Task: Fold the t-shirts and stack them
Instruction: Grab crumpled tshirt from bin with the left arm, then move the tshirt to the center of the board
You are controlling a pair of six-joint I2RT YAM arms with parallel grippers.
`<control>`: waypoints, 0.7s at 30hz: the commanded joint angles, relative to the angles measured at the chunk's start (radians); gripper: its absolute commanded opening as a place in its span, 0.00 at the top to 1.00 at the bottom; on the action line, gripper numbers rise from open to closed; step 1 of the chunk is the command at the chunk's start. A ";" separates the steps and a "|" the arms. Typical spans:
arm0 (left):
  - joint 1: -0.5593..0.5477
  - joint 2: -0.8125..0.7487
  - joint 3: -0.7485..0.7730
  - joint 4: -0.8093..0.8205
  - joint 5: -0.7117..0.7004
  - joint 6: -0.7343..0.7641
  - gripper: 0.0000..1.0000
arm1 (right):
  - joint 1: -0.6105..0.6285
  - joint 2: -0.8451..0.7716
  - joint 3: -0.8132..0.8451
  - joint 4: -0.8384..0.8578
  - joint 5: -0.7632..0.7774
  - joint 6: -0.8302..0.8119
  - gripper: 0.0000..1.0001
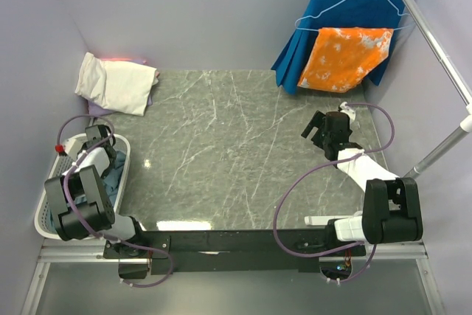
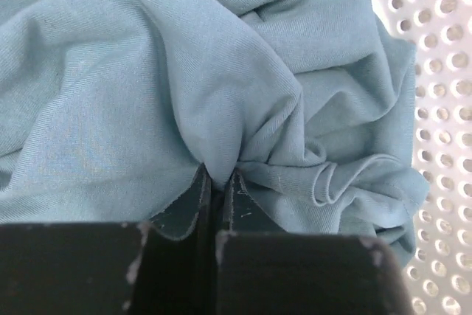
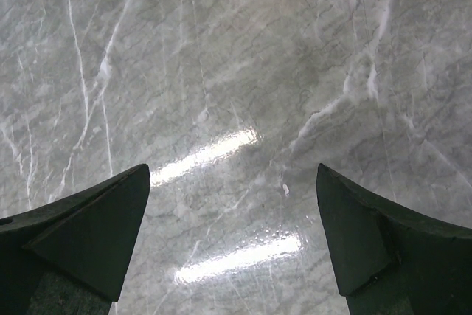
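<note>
A crumpled dusty blue-grey t-shirt lies in the white perforated basket at the table's left edge; a bit of it shows in the top view. My left gripper is down in the basket and shut on a pinched fold of this shirt. A cream-white folded t-shirt lies at the far left corner on a lavender one that only shows at the edge. My right gripper hovers open and empty over the bare marble at the right; its fingers stand wide apart.
The white basket sits on the table at its left edge. A royal-blue pleated garment and an orange-and-white blotched cloth hang on hangers from a rail at the far right. A metal pole runs diagonally there.
</note>
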 commanded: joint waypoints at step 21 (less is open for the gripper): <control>-0.049 -0.652 0.453 0.160 1.222 0.172 0.99 | 0.051 -0.143 -0.052 0.083 0.040 -0.002 0.00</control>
